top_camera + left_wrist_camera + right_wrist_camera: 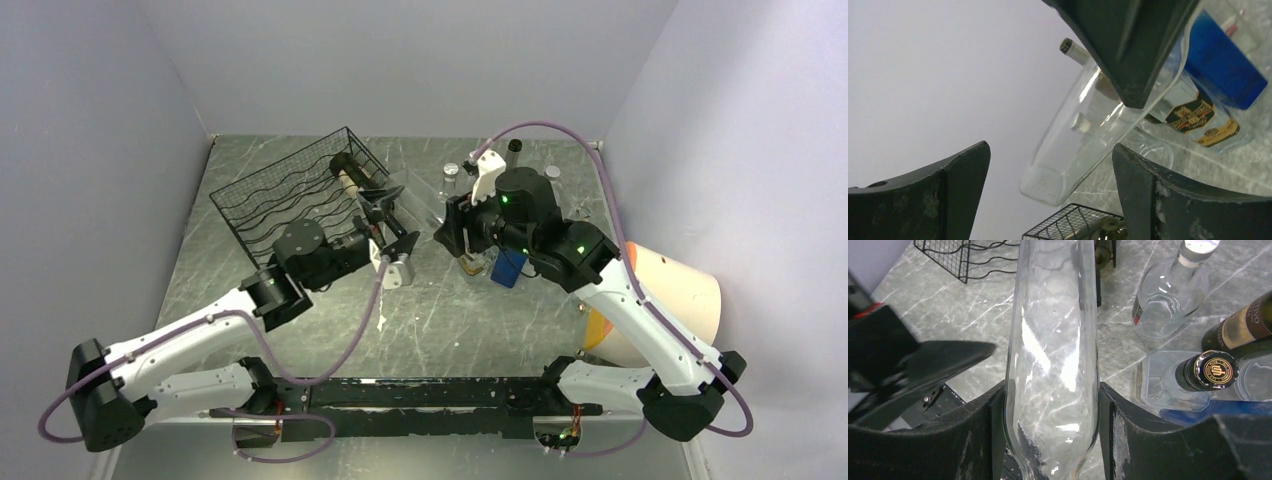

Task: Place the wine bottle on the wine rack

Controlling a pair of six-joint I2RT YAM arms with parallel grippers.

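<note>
The left gripper (1050,150) is spread wide, with nothing between its two black fingers (938,195). Beyond them a clear glass bottle (1073,145) hangs tilted, base at lower left, with the right gripper (1128,55) across its middle. Behind it are a labelled bottle (1200,117) and a blue object (1223,65). A corner of the wire rack (1068,222) shows at the bottom.

The counter (440,320) is grey-green marble streaked with white veins. The wine rack (262,200) is black wire, its tiers wavy and its side a square grid. The wine bottle (1053,365) is clear, colourless glass. One bottle cap (1209,371) is black with a gold emblem, and a label (1200,117) is black and gold. A container (508,268) is deep blue. The cables (350,335) are purple and the arms (190,340) are white with black joints.
</note>
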